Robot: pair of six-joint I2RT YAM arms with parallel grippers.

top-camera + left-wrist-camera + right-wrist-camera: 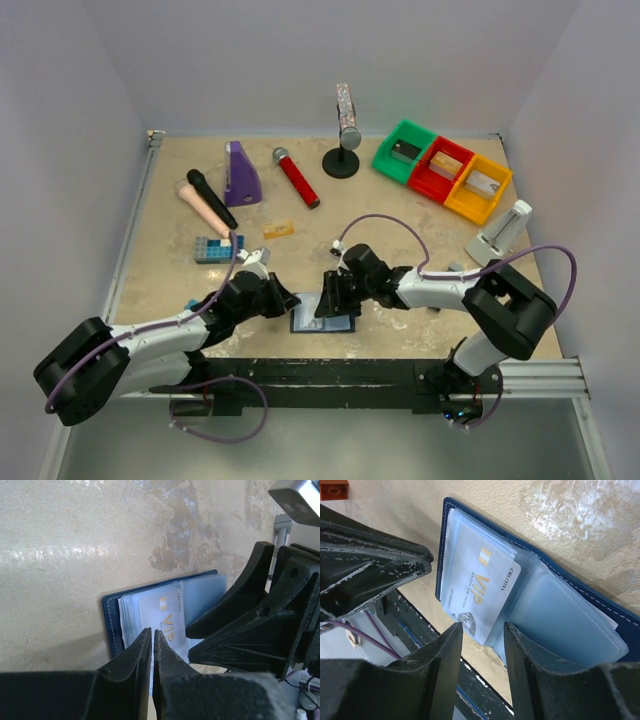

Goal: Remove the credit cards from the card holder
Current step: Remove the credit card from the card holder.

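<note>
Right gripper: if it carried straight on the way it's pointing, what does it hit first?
Probably the pale VIP card sticking out of the open card holder; the right gripper stands open, lined up on its near edge; depth is unclear.

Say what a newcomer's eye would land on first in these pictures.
First comes the open navy card holder, lying at the near edge of the table, with a pale VIP card sticking out of its clear sleeves. The left gripper and right gripper crowd it from either side. At the far right, a row of green, red and orange bins gives the brightest colour.
</note>
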